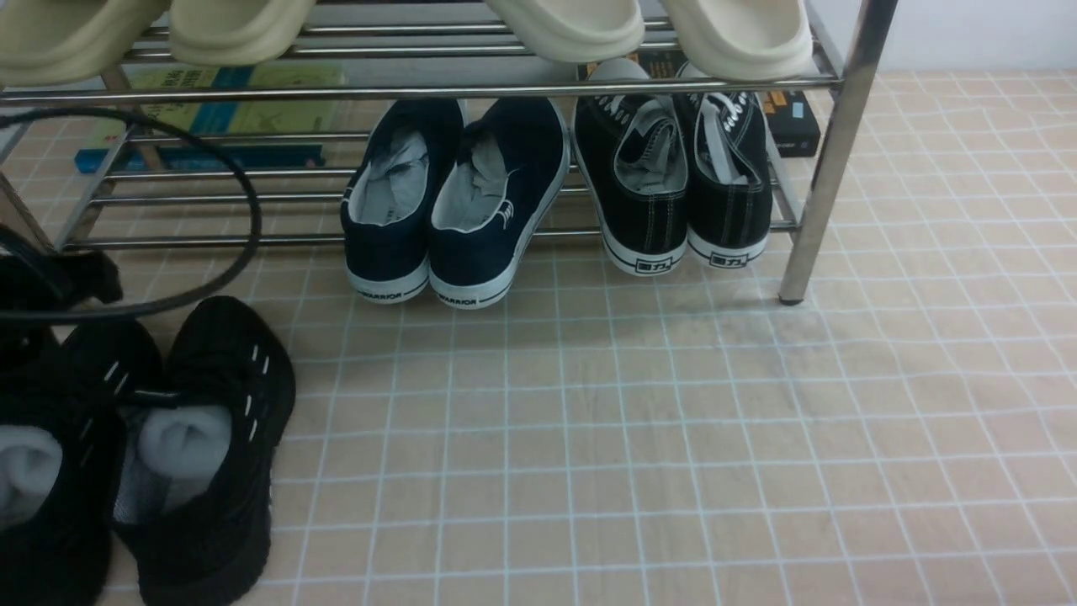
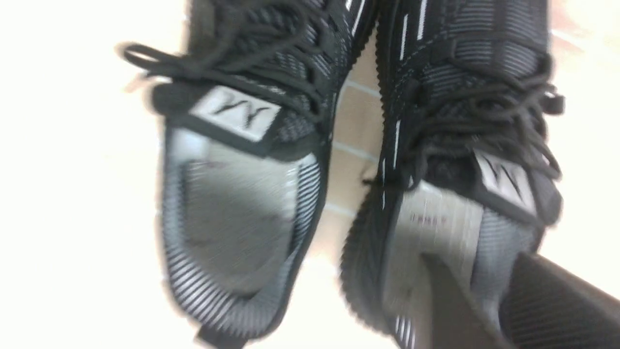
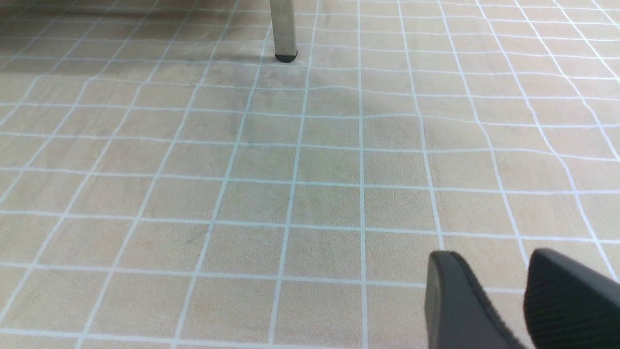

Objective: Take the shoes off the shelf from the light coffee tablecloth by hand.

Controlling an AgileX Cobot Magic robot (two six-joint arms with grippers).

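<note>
The pair of all-black knit shoes [image 1: 210,471] stands on the light coffee tablecloth [image 1: 673,438] at the front left, off the chrome shelf [image 1: 829,151], heels toward me, with grey stuffing inside. The left wrist view shows both shoes [image 2: 242,169] from above, blurred. My left gripper [image 2: 477,261] is over the heel opening of one shoe [image 2: 460,121]. Its jaws stand apart, one finger [image 2: 445,310] over the stuffing, the other outside the collar. My right gripper [image 3: 484,254] is open and empty, low over bare cloth [image 3: 242,169], with a shelf leg [image 3: 284,29] beyond it.
A navy white-soled pair [image 1: 454,210] and a black canvas pair [image 1: 681,185] sit on the shelf's lower tier, and cream slippers [image 1: 564,29] sit on the upper tier. Books [image 1: 219,109] and a black box [image 1: 795,122] lie behind. The left arm's cable [image 1: 244,194] loops in front of the shelf.
</note>
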